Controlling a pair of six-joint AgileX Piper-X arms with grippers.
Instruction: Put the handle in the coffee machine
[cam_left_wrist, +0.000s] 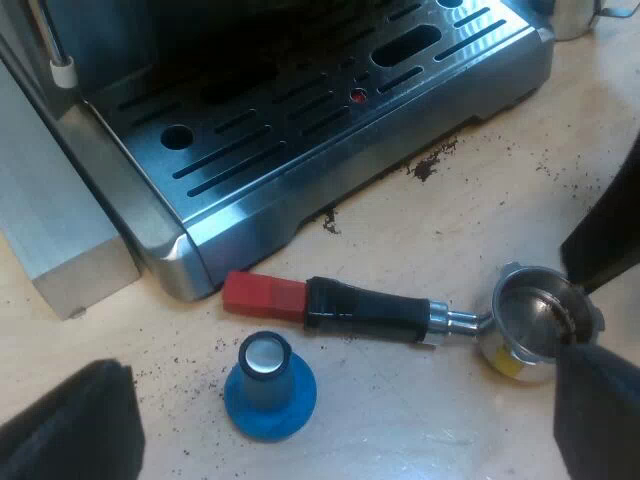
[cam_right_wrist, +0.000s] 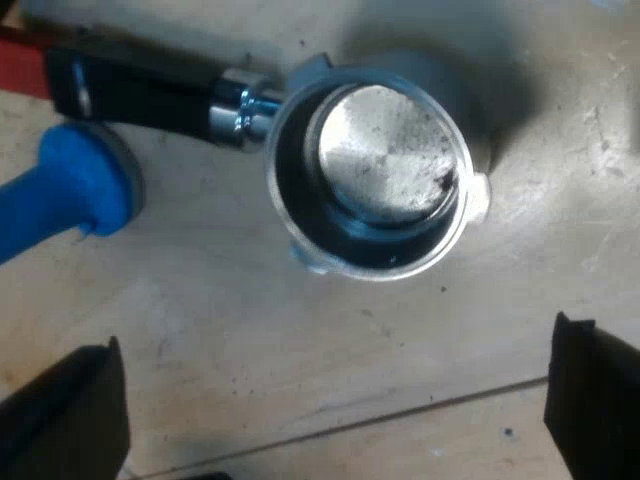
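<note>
- Our right tool (cam_right_wrist: 335, 345) hangs open, with the holder (cam_right_wrist: 370, 150) just ahead of it
- Our left tool (cam_left_wrist: 335, 420) is open, with the blue tamper (cam_left_wrist: 268, 390) just ahead
- We see the holder lying loose on the worktop (cam_left_wrist: 450, 220) beside the coffee machine (cam_left_wrist: 300, 100)

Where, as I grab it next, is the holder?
The holder lies loose on the table before the espresso machine, beside the blue tamper, under the right gripper.

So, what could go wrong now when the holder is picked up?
The blue tamper stands close beside the holder's handle; a grasp there might knock it over. The right end effector hangs open over the round metal basket; a grip there could slip. Loose grounds lie on the table by the machine and may spread.
</note>
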